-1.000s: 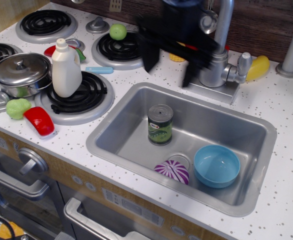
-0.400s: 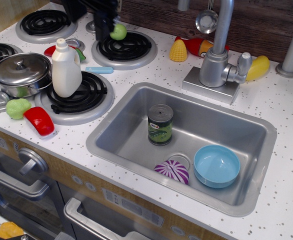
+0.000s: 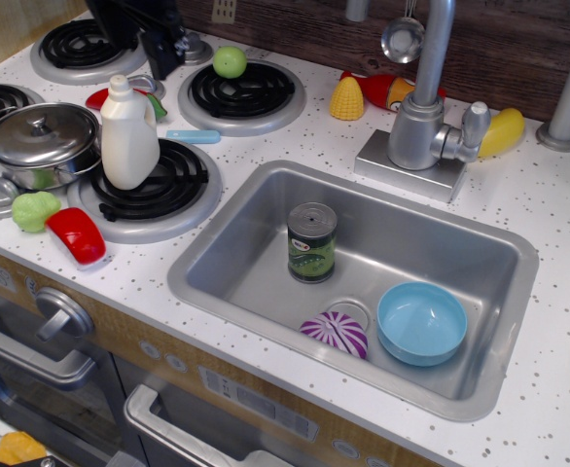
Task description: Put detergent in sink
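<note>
The detergent (image 3: 129, 136), a cream-white bottle with a white cap, stands upright on the front burner (image 3: 168, 190) of the stove. The steel sink (image 3: 236, 248) lies to its right, set in the white speckled counter. My black gripper (image 3: 137, 44) hangs at the top left, just behind and above the bottle's cap and apart from it. Its jaws look spread and hold nothing. Its upper part is cut off by the frame edge.
In the sink stand a green-labelled can (image 3: 311, 243), a light blue bowl (image 3: 421, 323) and a purple striped piece (image 3: 336, 334). A lidded pot (image 3: 40, 141), red (image 3: 75, 234) and green (image 3: 32, 209) toy foods lie left of the bottle. The faucet (image 3: 421, 107) stands behind the sink.
My gripper has swept left, from above the sink's back edge near the faucet, across the rear burner, to behind the detergent. The bottle and the sink's contents have not moved.
</note>
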You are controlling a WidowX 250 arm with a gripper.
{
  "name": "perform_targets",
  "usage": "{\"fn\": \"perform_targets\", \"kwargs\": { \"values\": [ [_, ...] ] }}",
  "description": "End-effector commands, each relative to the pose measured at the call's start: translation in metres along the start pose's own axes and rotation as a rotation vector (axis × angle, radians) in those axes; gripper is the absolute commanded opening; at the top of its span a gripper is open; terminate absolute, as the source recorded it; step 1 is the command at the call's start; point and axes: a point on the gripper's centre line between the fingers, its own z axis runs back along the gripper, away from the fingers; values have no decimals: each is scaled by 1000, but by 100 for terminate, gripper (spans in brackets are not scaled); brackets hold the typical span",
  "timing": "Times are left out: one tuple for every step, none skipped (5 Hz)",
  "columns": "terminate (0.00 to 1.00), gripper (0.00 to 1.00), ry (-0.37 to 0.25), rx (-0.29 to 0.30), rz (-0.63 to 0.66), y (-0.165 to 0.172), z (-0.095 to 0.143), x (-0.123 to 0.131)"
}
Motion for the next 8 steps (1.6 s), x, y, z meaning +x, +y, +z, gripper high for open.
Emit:
{"fn": "perform_targets", "kwargs": {
  "values": [
    [0, 100, -15, 0, 13, 20, -5, -1],
    [0, 100, -3, -77, 45, 16, -20, -9],
    [0, 100, 26, -96, 60, 13, -22, -19],
    [0, 100, 36, -127, 92, 10, -29, -27],
    [0, 0, 64, -150, 138, -2, -32, -29],
    [0, 0, 68, -124, 164, -19, -31, -31],
    [0, 0, 94, -117, 174, -53, -13, -23],
    [0, 0, 99, -157, 246, -101, -3, -15]
  ]
}}
